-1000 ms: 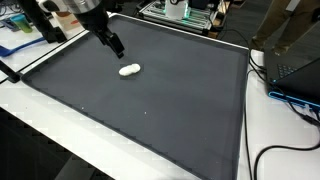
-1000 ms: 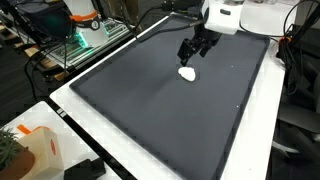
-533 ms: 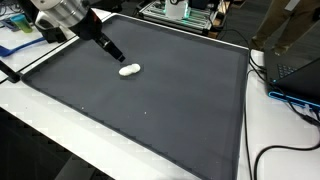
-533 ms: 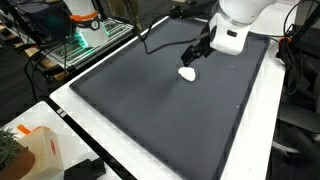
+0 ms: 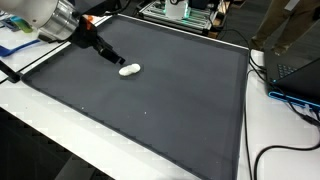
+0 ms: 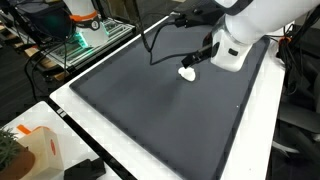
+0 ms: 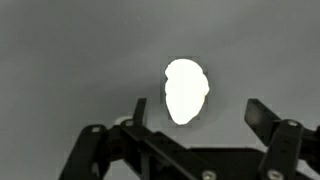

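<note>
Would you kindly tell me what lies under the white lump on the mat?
The white lump rests on the dark mat, which shows all around it; the patch directly beneath is covered by the lump itself.

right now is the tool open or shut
Open: in the wrist view the tool has its fingers wide apart, small white lump between them.
</note>
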You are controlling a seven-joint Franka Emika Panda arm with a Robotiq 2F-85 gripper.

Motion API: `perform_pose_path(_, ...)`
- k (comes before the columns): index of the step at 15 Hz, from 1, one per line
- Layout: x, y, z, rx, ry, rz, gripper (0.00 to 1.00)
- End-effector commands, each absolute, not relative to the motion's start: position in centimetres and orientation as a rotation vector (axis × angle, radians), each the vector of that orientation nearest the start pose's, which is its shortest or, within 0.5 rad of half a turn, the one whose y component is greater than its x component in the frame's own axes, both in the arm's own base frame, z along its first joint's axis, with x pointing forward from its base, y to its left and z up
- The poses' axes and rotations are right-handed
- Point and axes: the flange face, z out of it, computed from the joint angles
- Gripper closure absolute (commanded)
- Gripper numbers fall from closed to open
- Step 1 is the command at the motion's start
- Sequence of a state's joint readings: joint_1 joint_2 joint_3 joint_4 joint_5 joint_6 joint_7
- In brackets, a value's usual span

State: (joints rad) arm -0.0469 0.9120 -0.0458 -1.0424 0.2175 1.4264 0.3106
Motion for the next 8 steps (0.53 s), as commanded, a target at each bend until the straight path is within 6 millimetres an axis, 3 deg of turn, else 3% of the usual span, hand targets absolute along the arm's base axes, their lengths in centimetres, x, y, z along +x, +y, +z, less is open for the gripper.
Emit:
perform_pose_path(1, 71.8, -3.5, 24.0, -2.778, 0.663, 0.908, 0.00)
perform_pose_path(8, 72.1, -4.7, 21.6, -2.728, 0.674, 0.970, 0.00)
